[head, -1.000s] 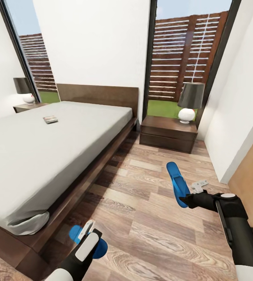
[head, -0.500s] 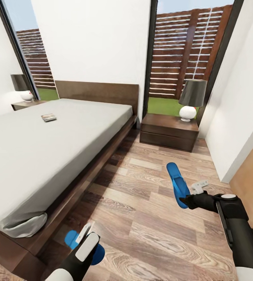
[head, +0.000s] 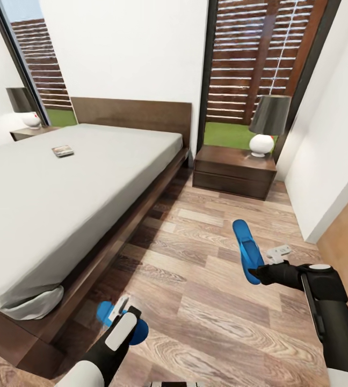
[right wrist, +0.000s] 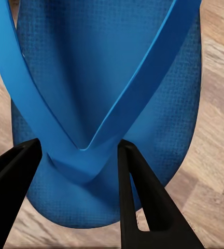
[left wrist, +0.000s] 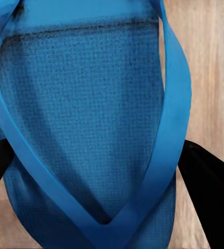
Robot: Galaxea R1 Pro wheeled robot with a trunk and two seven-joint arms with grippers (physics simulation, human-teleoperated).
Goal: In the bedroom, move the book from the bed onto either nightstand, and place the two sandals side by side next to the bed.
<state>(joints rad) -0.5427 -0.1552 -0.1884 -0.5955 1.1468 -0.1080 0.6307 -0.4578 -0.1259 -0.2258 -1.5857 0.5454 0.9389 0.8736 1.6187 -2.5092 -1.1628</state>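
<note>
The bed (head: 61,199) takes up the left of the head view, and the book (head: 62,151) lies on its mattress near the headboard. One nightstand (head: 234,171) stands right of the bed, another nightstand (head: 30,132) at its far side. My right gripper (head: 256,276) is shut on a blue sandal (head: 246,250), held above the floor; in the right wrist view its black fingers (right wrist: 143,202) pinch that sandal (right wrist: 107,78) at the strap. My left gripper (head: 121,310) is shut on the other sandal (head: 137,333), held low by the bed's foot corner; that sandal (left wrist: 86,119) shows close up in the left wrist view.
A lamp (head: 265,126) sits on the right nightstand, another lamp (head: 26,110) on the far one. Wooden floor (head: 195,301) runs between the bed frame and the white wall (head: 330,150) at right. Tall windows flank the headboard.
The whole picture has slid up a little, so the camera has moved. Both grippers keep hold of their sandals in about the same places.
</note>
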